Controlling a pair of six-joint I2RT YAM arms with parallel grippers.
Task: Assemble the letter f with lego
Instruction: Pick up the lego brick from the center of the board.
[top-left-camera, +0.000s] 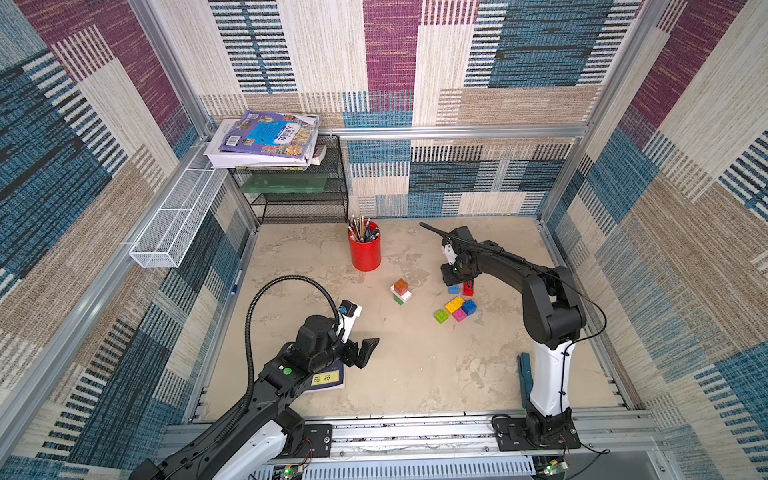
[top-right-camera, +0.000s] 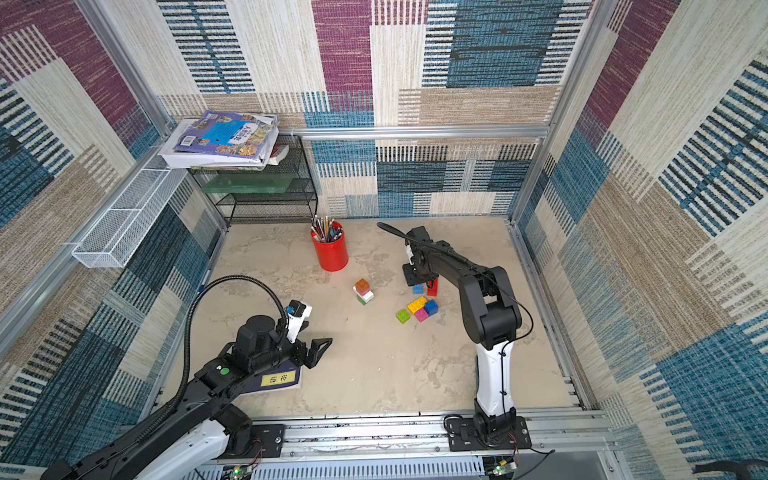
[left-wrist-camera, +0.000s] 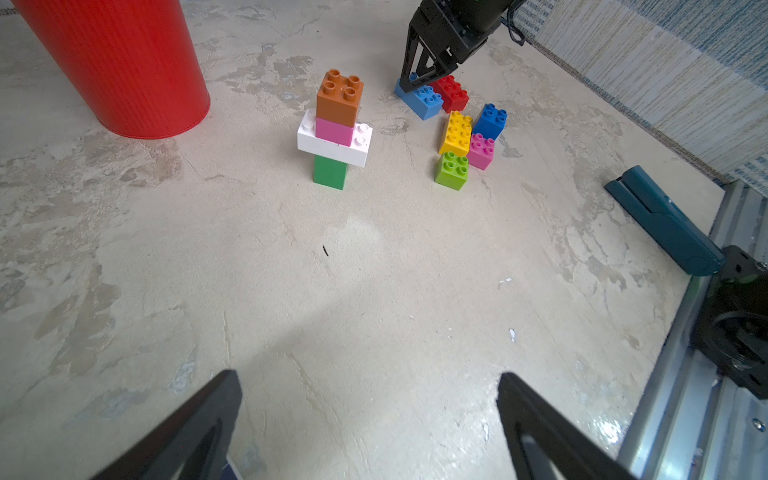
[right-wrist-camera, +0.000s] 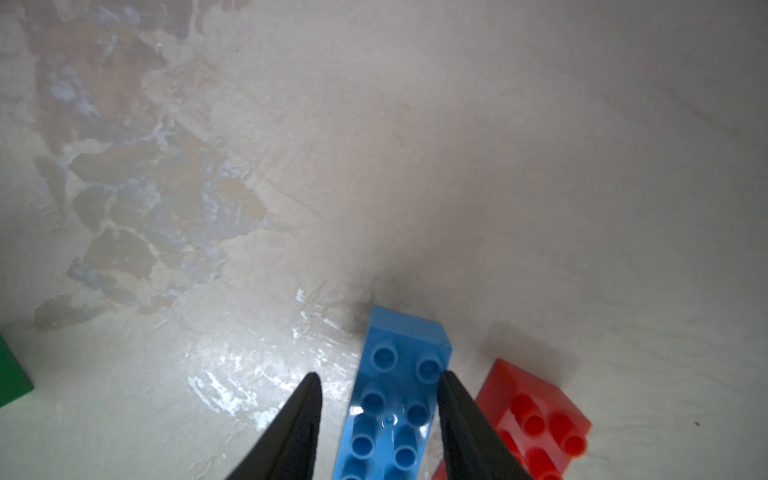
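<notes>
straddling a light blue oblong brick (right-wrist-camera: 390, 415) that lies flat on the mottled surface (left-wrist-camera: 374, 270), the right hand (right-wrist-camera: 378, 374) stands partly open. one finger is against the brick's side and a gap shows at the other, so nothing is gripped yet; a red brick (right-wrist-camera: 536, 415) sits just beside it. near the middle of the surface rises the work so far, a four-brick stack (left-wrist-camera: 334, 129): a green brick (left-wrist-camera: 330, 172) at the foot, a white oblong brick (left-wrist-camera: 332, 151) laid across it and jutting out on both sides, then a pink brick (left-wrist-camera: 333, 132) and a brown brick (left-wrist-camera: 338, 99) on top. that reads as a stem with a crossbar, though the letter's upper arm appears to be missing, and the blue oblong looks a likely piece for it. a yellow brick (left-wrist-camera: 456, 133), a dark blue brick (left-wrist-camera: 490, 122), a second pink brick (left-wrist-camera: 481, 151) and a lime brick (left-wrist-camera: 451, 170) wait unused in a cluster near the red one. the left hand (left-wrist-camera: 369, 375) hangs wide open and empty, well apart from the lego.
</notes>
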